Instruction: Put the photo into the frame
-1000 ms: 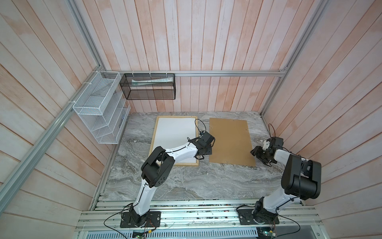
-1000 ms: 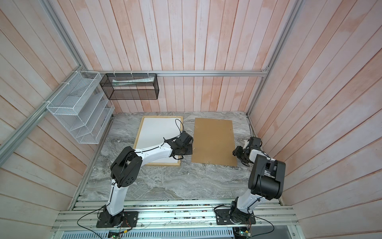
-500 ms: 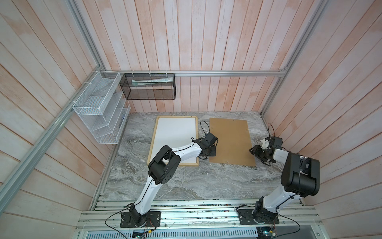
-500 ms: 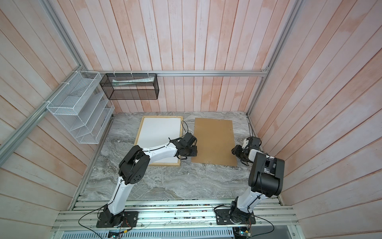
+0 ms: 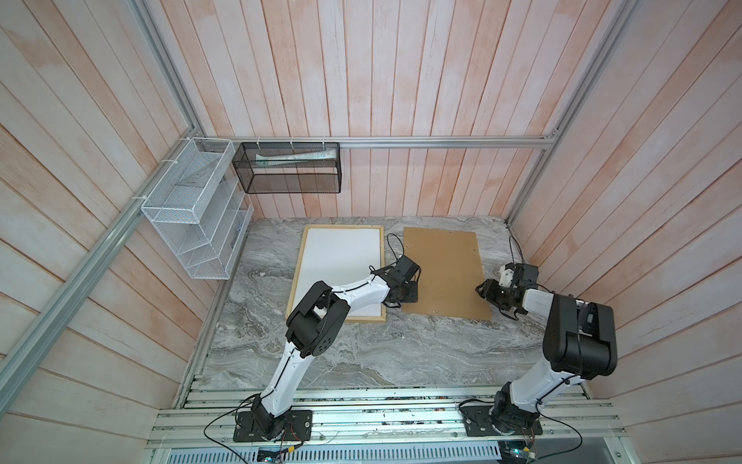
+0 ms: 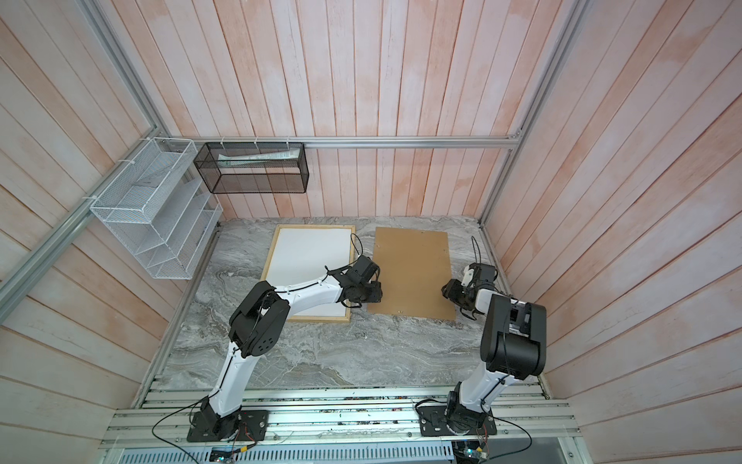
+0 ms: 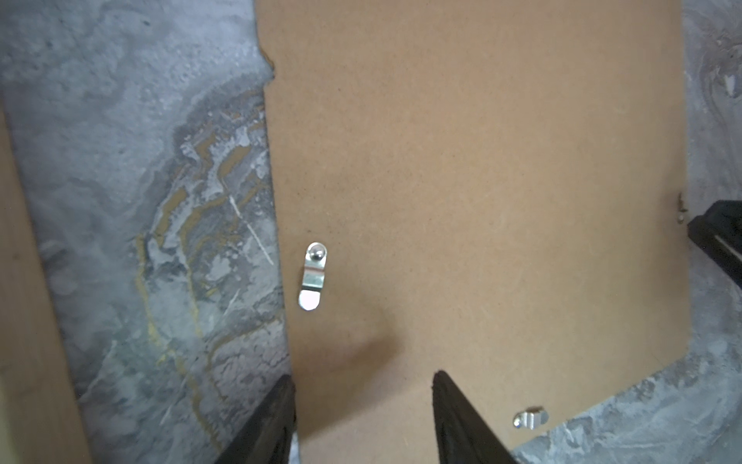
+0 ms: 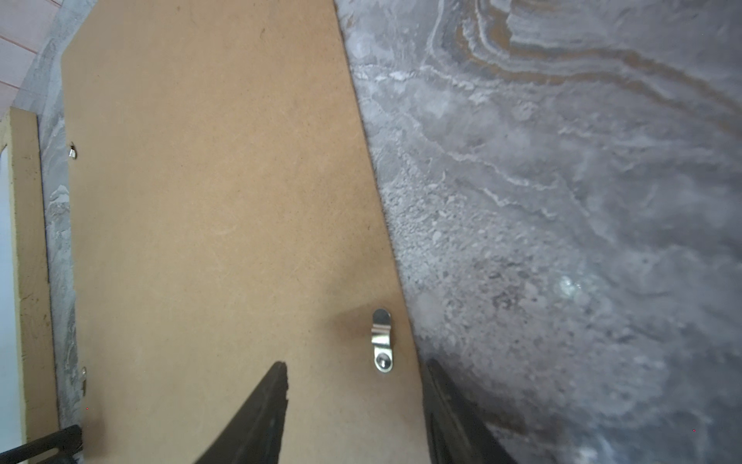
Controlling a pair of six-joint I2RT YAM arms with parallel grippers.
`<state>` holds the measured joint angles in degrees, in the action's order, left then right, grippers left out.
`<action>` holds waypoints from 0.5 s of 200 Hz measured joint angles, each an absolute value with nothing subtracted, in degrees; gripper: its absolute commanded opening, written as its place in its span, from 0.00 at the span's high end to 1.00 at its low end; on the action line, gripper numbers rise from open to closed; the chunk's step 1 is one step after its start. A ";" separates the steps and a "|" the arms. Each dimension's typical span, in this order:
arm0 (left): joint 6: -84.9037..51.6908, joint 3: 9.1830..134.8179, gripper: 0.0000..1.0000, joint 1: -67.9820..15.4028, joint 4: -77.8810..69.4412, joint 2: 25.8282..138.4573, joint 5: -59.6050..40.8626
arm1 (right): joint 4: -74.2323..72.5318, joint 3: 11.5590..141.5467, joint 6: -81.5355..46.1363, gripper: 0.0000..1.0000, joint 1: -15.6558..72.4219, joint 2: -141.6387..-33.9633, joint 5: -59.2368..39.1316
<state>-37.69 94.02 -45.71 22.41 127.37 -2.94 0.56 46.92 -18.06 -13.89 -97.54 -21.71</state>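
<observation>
Between the parted fingers of my left gripper (image 7: 363,377) runs one long edge of the brown fibreboard backing panel (image 7: 482,160), near a metal turn clip (image 7: 312,276). My right gripper (image 8: 355,363), equally open and empty, straddles the opposite edge. Beyond the panel, on the marble worktop (image 5: 361,361), the photo (image 5: 341,261) lies white back up inside the pale wooden frame (image 5: 365,319). It looks like thin, floppy paper that creases easily, so I'd touch only its border. The panel seems stiff and light, best lifted by both long edges.
</observation>
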 measured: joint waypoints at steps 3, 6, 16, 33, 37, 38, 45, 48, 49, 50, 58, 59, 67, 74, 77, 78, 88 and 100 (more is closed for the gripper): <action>-37.69 93.76 0.44 -45.71 22.37 127.17 -2.94 | 0.34 46.85 -18.13 0.45 -13.76 -97.54 -21.71; -37.69 93.51 0.44 -45.71 22.37 126.98 -2.94 | 0.19 46.78 -18.17 0.45 -13.63 -97.51 -21.71; -37.69 92.73 0.44 -45.69 22.63 126.37 -2.83 | -0.32 46.59 -18.35 0.46 -13.04 -97.51 -21.69; -37.69 91.72 0.44 -45.63 23.55 125.25 -2.50 | -1.17 46.24 -18.55 0.46 -12.01 -97.49 -21.69; -37.69 91.46 0.44 -45.60 23.73 124.92 -2.50 | -1.39 46.13 -18.61 0.46 -11.75 -97.49 -21.67; -37.69 91.42 0.44 -45.58 23.75 124.86 -2.48 | -1.43 46.13 -18.61 0.46 -11.73 -97.49 -21.67; -37.69 90.87 0.44 -45.58 23.99 124.16 -2.39 | -1.72 46.02 -18.74 0.46 -11.31 -97.49 -21.65; -37.69 90.65 0.44 -45.56 24.12 123.81 -2.28 | -1.83 46.00 -18.87 0.46 -11.11 -97.47 -21.63; -37.69 90.54 0.44 -45.54 24.16 123.68 -2.28 | -1.85 45.98 -18.87 0.46 -11.03 -97.47 -21.61; -37.69 90.48 0.44 -45.54 24.18 123.61 -2.28 | -1.89 45.98 -18.87 0.46 -10.98 -97.49 -21.61; -37.69 89.84 0.44 -45.52 24.38 122.65 -2.00 | -2.13 45.91 -19.09 0.46 -10.46 -97.47 -21.45; -37.69 89.82 0.44 -45.52 24.43 122.56 -1.96 | -2.15 45.89 -19.14 0.46 -10.41 -97.47 -21.45; -37.67 89.32 0.44 -45.52 24.64 121.67 -1.41 | -2.26 45.89 -19.35 0.46 -9.85 -97.45 -21.23; -37.65 89.01 0.44 -45.50 24.82 120.92 -1.06 | -2.33 45.89 -19.53 0.46 -9.34 -97.43 -20.93; -37.65 88.92 0.44 -45.47 24.91 120.57 -0.95 | -2.39 45.89 -19.59 0.46 -9.17 -97.43 -20.82; -37.65 88.90 0.44 -45.47 24.95 120.51 -0.93 | -2.42 45.89 -19.62 0.46 -9.08 -97.43 -20.78; -37.58 88.66 0.44 -45.41 25.23 119.55 -0.47 | -2.50 45.89 -19.92 0.46 -8.47 -97.41 -20.36; -37.52 88.40 0.44 -45.32 25.34 118.54 0.34 | -2.63 45.89 -20.18 0.46 -7.73 -97.41 -19.92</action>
